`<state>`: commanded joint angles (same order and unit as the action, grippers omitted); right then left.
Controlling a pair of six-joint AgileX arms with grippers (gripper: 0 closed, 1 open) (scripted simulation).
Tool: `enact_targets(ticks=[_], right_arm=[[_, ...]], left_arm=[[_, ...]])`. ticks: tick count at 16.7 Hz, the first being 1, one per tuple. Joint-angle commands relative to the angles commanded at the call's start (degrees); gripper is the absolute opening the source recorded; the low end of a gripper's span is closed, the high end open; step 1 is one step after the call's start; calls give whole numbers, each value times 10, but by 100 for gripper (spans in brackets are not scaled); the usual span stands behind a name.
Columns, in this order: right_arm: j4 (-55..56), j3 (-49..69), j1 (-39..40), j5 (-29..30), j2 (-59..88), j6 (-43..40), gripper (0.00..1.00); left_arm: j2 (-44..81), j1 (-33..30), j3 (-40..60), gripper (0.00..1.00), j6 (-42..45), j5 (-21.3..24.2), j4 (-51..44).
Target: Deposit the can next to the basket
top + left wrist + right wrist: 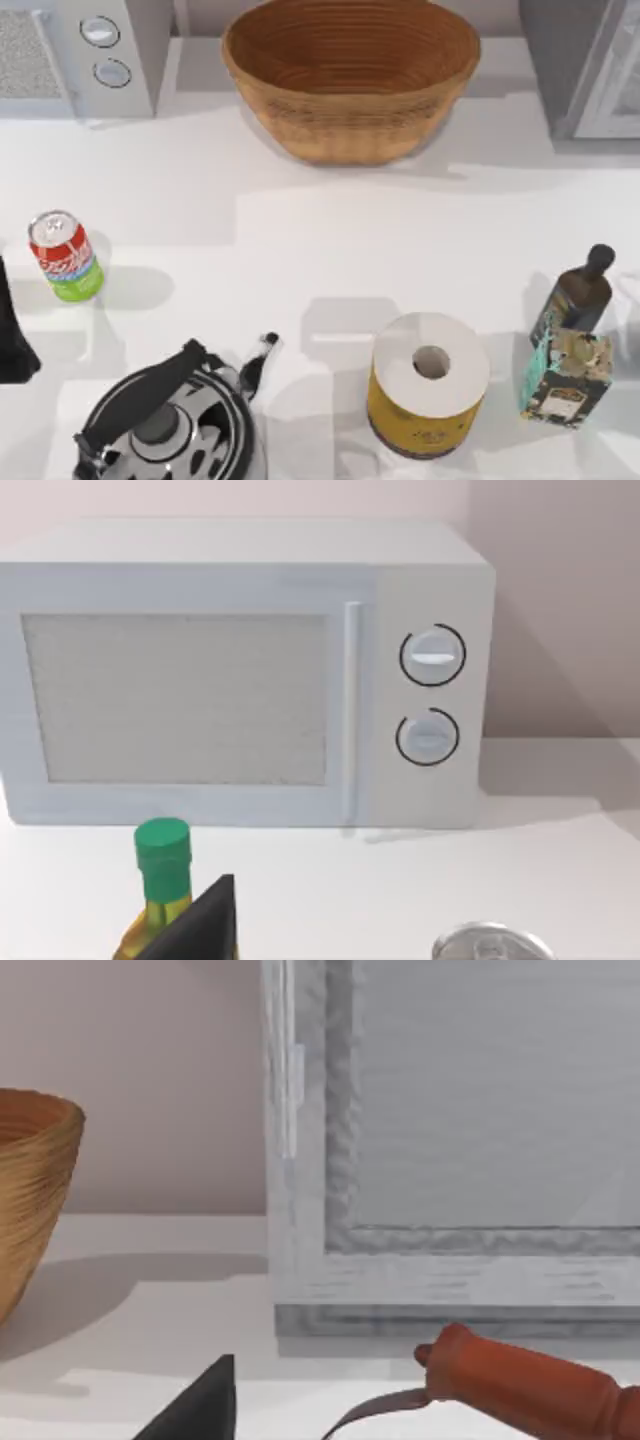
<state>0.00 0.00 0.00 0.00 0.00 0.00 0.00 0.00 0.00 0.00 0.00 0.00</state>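
The can (66, 255) stands upright at the table's left, red above, green below, with a silver top. A silver round top (490, 946) at the left wrist view's edge looks like the same can. The wide wicker basket (350, 80) sits at the back middle, far from the can, and its side (30, 1190) also appears in the right wrist view. My left arm (10, 335) is a dark shape at the left edge, just nearer than the can and apart from it. A dark wedge of the left gripper (200, 928) and one of the right gripper (195, 1405) show in the wrist views.
A white microwave (85, 50) stands back left and a grey cabinet (590, 60) back right. Along the front are a kettle (165, 420), a yellow-wrapped paper roll (428, 385) and a dark bottle (570, 335). A green-capped bottle (160, 880) and an orange handle (530, 1388) lie close to the wrists.
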Motion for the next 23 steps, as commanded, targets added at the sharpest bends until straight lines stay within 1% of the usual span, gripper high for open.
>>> enact_targets(ticks=[4,6,8,12,19,23], right_arm=[[0,0,0,0,0,0,100],[0,0,0,0,0,0,100],[0,0,0,0,0,0,100],[0,0,0,0,0,0,100],[0,0,0,0,0,0,100],[0,0,0,0,0,0,100]], left_arm=[[18,0,17,100,8,-1,-15],[60,-2,58,100,28,-2,-47],[126,-4,122,100,56,-2,-95],[325,-13,287,100,130,-2,-220],[752,-33,601,100,274,1,-474],[938,-43,754,100,346,2,-594]])
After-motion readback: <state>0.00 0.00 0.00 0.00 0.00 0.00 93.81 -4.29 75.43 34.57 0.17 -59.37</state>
